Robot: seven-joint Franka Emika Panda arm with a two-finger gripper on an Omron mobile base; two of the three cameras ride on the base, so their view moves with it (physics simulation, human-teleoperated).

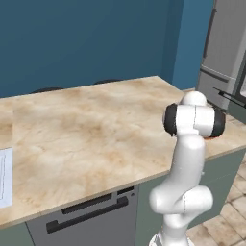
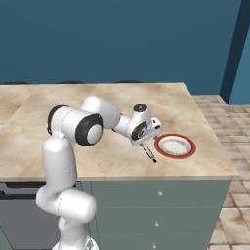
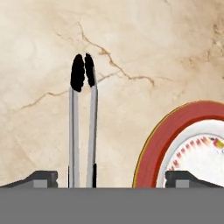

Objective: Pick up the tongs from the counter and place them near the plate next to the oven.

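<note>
Tongs [image 3: 83, 127] lie flat on the marbled counter [image 3: 144, 39], and we are looking straight along them in the hand view: two slim silvery arms running side by side up to a pair of black tips that almost meet. Their near end is cut off at the bottom of that view, so we cannot see how the arms join.

We see the hand [image 3: 111, 177] open wide there, one dark fingertip [image 3: 41, 177] out to the left of the tongs and the other far off on the right, over the plate [image 3: 151, 144]. Neither fingertip touches the metal; the tongs sit loose between them, closer to the left one.

Just beside the tongs comes the plate, red-orange rim and pale centre, with only a curved slice of it in the hand view. A few small coloured marks show on its pale face, too small for us to read.

From the right base view, the hand [image 2: 146, 141] hangs low over the counter [image 2: 97, 161] next to the plate [image 2: 175, 145], and the tongs [image 2: 150, 154] poke out below it as a thin dark sliver near the counter's front edge, just left of the rim. They do not touch the rim, as the hand view shows.

From the left base view, the arm's big joint blocks that corner; only a red sliver of plate [image 1: 213, 137] peeks out beneath it. The counter [image 1: 86, 139] stretches away to the left, and a pale flat object at the left edge is cropped beyond naming.
</note>
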